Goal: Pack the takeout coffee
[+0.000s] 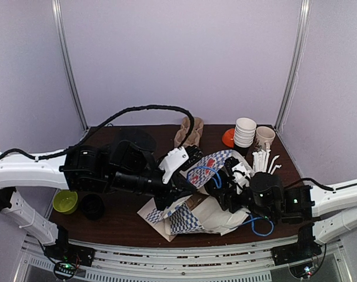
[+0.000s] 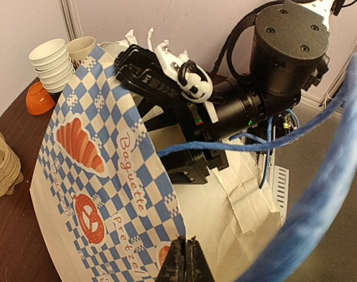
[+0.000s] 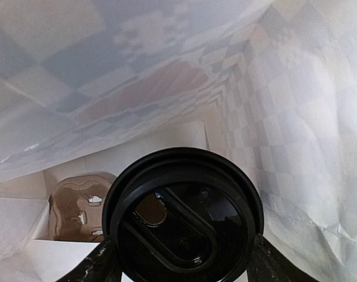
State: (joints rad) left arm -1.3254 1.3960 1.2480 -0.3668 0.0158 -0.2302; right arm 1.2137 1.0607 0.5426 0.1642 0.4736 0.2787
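Note:
The blue-and-white checked paper bag [image 1: 203, 169] lies on its side in the middle of the table, mouth toward the right arm. My left gripper [image 2: 187, 259] is shut on the bag's upper edge [image 2: 166, 200] and holds the mouth open. My right gripper [image 3: 183, 261] reaches inside the bag, with its fingers [image 3: 94, 265] on both sides of the takeout coffee cup. The cup's black round lid [image 3: 184, 214] fills the lower middle of the right wrist view. Deeper in the bag, to the left of the cup, lies the brown pulp carrier tray [image 3: 72, 207]. In the top view the cup is partly hidden by the bag.
At the back right stand a stack of white paper cups [image 1: 244, 131], an orange bowl [image 1: 227, 138], a mug [image 1: 264, 138] and white wrapped straws [image 1: 262, 160]. Spare pulp trays [image 1: 189, 132] sit at the back centre. A green bowl [image 1: 65, 201] and a black cup [image 1: 92, 207] are front left.

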